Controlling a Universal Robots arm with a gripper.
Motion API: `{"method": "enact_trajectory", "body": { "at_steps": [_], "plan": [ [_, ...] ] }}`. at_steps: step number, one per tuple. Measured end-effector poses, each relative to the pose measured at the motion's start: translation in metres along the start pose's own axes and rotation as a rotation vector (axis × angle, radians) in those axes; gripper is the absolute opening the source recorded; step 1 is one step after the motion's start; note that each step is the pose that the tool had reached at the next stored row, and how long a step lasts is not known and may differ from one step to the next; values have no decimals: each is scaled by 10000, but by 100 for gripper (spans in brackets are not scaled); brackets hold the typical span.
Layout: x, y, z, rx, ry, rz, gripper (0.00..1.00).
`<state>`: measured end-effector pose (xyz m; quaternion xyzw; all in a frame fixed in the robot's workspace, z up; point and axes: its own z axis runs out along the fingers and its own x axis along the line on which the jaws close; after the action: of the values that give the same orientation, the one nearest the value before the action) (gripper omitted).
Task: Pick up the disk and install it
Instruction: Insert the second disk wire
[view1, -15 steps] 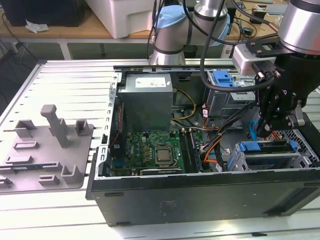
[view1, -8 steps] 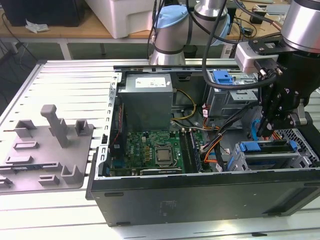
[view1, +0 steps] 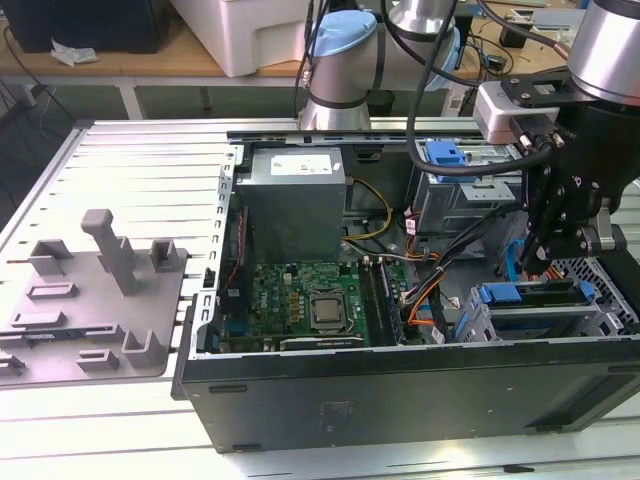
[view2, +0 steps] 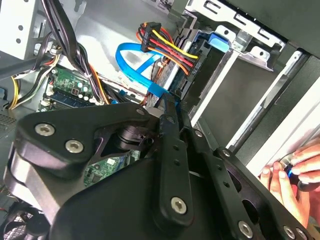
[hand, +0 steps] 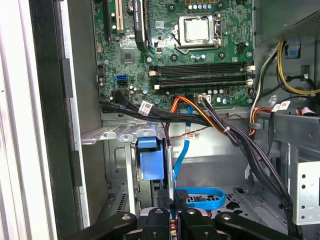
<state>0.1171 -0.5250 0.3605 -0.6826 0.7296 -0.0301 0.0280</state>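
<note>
The disk (view1: 530, 294), edged by its blue carrier rail, sits in the metal drive cage (view1: 475, 320) at the front corner of the open computer case, on the exterior view's right. My gripper (view1: 531, 262) hangs just above and behind it, inside the case. In the second wrist view the black fingers (view2: 166, 112) are nearly closed beside the disk's blue rail (view2: 221, 40). In the first wrist view the gripper (hand: 172, 199) stands close to the blue carrier (hand: 150, 165) in the cage slot, with the end of a thin silver edge seen between the fingers.
Bundles of black, orange and yellow cables (hand: 220, 125) and a blue flat cable (view2: 135, 65) cross the space around the gripper. The motherboard (view1: 310, 300) lies mid-case. A blue latch bracket (view1: 445, 155) tops the rear cage. A grey fixture (view1: 100, 290) sits on the exterior view's left. A person's hand (view2: 292, 172) rests outside the case.
</note>
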Motion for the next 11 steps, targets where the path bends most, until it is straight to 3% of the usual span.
{"method": "enact_trajectory", "body": {
  "at_steps": [5,7,9,11],
  "plan": [
    [0,-3,0,-11,0,-12,16],
    [0,-6,0,-56,1,-33,16],
    [-1,-18,3,-176,5,-74,16],
    [-1,-31,5,-199,8,-77,16]
  ]
}}
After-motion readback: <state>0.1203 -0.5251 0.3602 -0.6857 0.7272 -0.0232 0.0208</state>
